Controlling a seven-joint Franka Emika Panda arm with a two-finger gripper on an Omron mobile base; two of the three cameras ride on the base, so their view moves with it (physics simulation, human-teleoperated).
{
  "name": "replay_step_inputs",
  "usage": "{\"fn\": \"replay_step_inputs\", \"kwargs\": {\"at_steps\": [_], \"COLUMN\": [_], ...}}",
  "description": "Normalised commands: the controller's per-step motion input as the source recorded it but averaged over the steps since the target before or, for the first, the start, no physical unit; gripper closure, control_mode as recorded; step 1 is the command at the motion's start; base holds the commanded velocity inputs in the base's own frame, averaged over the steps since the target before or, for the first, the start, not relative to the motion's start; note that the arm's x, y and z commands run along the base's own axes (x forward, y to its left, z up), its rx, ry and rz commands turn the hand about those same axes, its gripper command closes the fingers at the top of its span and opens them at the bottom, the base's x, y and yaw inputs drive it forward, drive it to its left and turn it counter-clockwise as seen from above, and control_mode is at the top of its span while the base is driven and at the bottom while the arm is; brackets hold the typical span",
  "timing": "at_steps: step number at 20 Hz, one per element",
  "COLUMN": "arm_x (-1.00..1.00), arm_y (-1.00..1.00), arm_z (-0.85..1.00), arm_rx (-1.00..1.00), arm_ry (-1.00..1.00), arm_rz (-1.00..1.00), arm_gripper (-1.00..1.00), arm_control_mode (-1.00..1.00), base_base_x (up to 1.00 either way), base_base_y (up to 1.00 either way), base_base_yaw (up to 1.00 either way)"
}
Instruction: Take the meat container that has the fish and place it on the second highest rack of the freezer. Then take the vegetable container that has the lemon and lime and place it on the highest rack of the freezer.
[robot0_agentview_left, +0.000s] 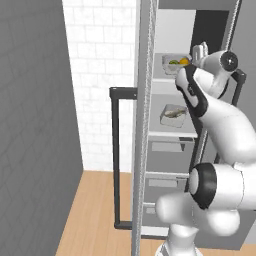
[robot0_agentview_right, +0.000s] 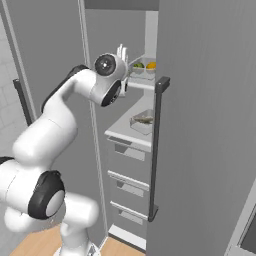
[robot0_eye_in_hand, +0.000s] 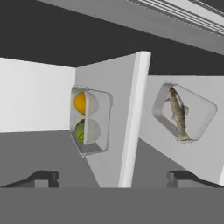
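**White arm, dark joints**

The arm (robot0_agentview_left: 220, 135) is built of smooth, rounded white shells, glossy and bulbous at the lower segments. Black bands ring the joints, widest at the big lower one. A round grey cap with a light centre closes the wrist joint. The tool (robot0_agentview_left: 199, 51) is pale, with two small dark finger tips (robot0_eye_in_hand: 181, 177).

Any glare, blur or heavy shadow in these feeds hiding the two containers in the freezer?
Left base view: flat even light, no glare; the lemon and lime container is partly behind the arm. Right base view: slightly soft, the fish still readable. Hand view: rolled sideways, dark band above, both containers sharp.
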Motion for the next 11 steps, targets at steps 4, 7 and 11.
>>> {"fn": "replay_step_inputs", "kwargs": {"at_steps": [4,7,11], "arm_x": [-1.0,-1.0,-1.0], "arm_y": [0.18,0.19,0.01], "arm_z": [0.36,0.19,-0.25], "arm_rx": [0.0,-0.01,-0.1], "arm_ry": [0.0,0.0,-0.2], "arm_rz": [0.0,0.0,0.0], "arm_gripper": [-1.0,-1.0,-1.0], "arm_control_mode": [-1.0,-1.0,-1.0], "base_base_x": [0.0,0.0,0.0], "base_base_y": [0.0,0.0,0.0], "base_base_yaw": [0.0,0.0,0.0]}}
